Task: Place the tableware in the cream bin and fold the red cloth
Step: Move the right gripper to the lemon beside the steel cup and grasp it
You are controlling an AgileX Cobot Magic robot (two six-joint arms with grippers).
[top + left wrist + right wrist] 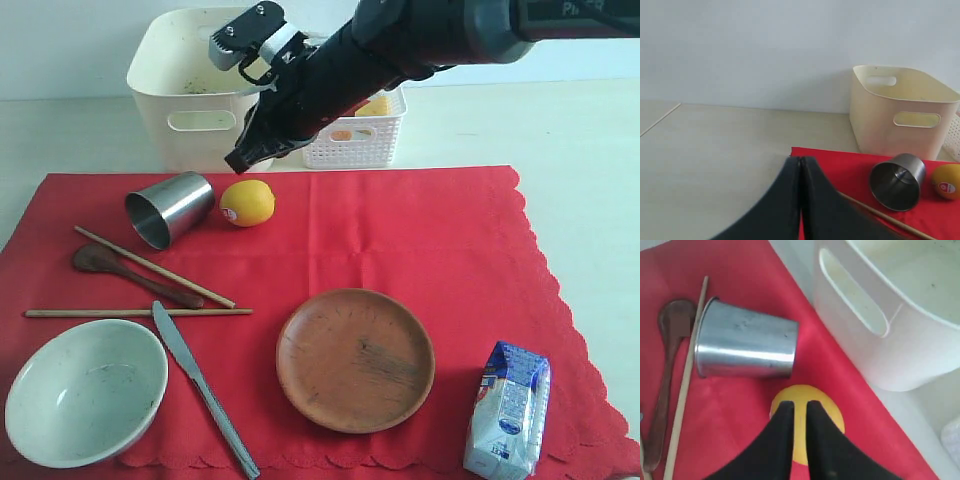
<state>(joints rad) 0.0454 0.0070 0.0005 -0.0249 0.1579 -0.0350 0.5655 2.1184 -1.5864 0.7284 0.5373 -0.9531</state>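
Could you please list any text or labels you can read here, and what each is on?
"Ph": pale letters on the right arm, cut off at the picture's edge.
Milk carton: print too blurred to read.
Lemon: small sticker, too small to read.

red cloth [400, 230] | cream bin [180, 100] | brown plate [355, 360] | yellow lemon [247, 203]

Worktop [580, 130]: cloth [400, 230] spread in front; bin [175, 90] behind it, basket [360, 145] just right of the bin.
Cloth, rear left: cup [170, 208] on its side, lemon [247, 203] just right of it.
Mid left: spoon [130, 272] between two chopsticks [138, 313].
Front: bowl [85, 390] left, knife [203, 385] between bowl and plate [355, 358], carton [508, 410] at right.
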